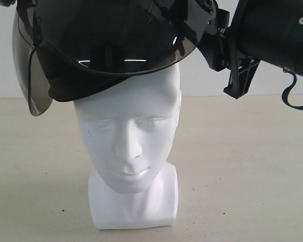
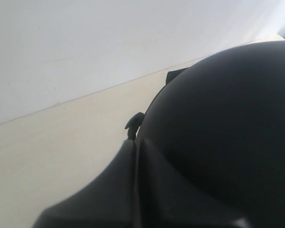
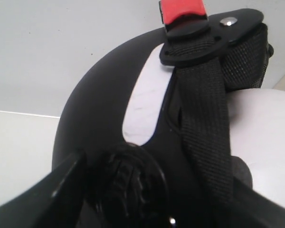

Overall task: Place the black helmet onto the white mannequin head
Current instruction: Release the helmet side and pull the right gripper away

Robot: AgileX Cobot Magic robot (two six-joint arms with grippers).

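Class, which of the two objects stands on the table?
The white mannequin head: its block base rests on the table, while the black helmet is up at its crown.

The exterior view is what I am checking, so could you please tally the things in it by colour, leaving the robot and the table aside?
Black: 1, the black helmet
White: 1, the white mannequin head
Total: 2

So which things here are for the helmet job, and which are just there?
For the job: black helmet, white head, robot arm.
Just there: table, wall.
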